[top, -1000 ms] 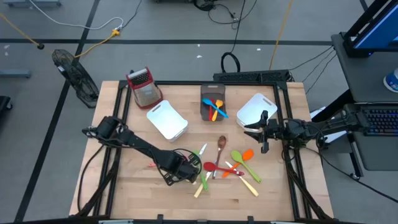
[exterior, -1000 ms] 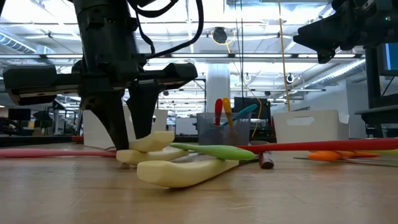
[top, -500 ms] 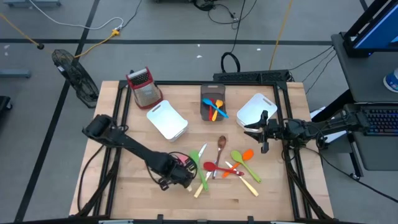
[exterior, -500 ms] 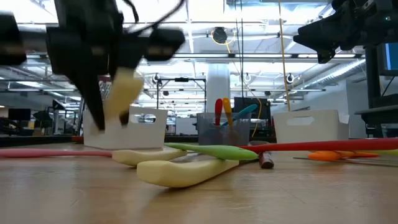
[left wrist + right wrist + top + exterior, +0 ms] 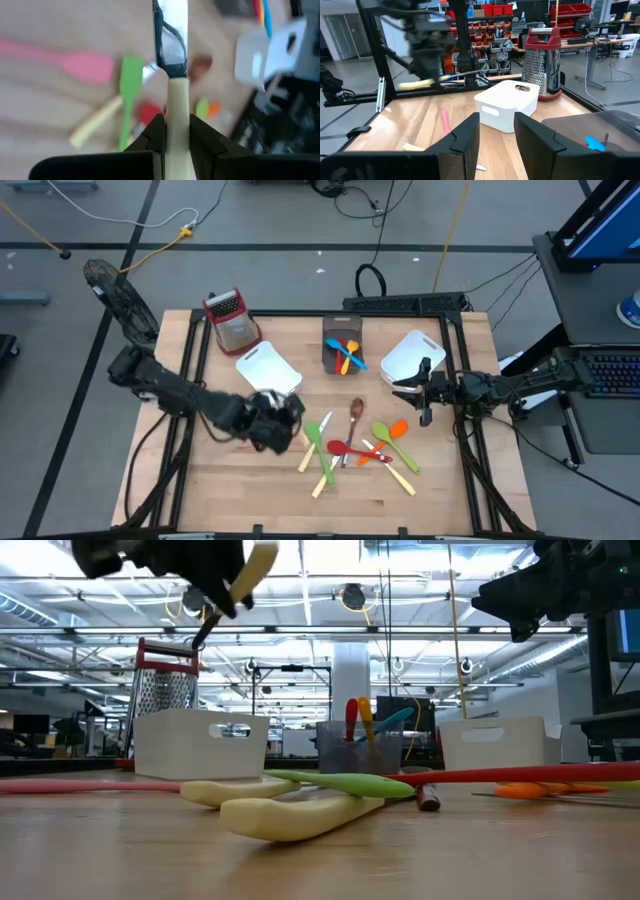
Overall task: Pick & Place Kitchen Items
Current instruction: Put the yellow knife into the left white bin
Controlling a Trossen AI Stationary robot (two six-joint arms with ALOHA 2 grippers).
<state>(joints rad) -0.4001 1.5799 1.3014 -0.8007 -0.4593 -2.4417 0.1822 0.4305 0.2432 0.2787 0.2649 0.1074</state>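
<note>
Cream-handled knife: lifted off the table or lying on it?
Lifted. The left hand is shut on the cream-handled knife, carrying it high above the table.

Left arm [image 5: 150,560] cut off at low view's top, pink spatula [image 5: 65,62] blurred

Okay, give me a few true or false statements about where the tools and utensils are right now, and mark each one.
1. The left tool is shut on a cream-handled knife. True.
2. That knife lies flat on the table. False: the low view shows it lifted well above the wood.
3. The grey bin holds no utensils. False: blue, orange and red ones sit in it.
4. The right tool waits beside the white bin on the right, holding nothing. True.
5. The box grater stands at the table's far left corner. True.
</note>
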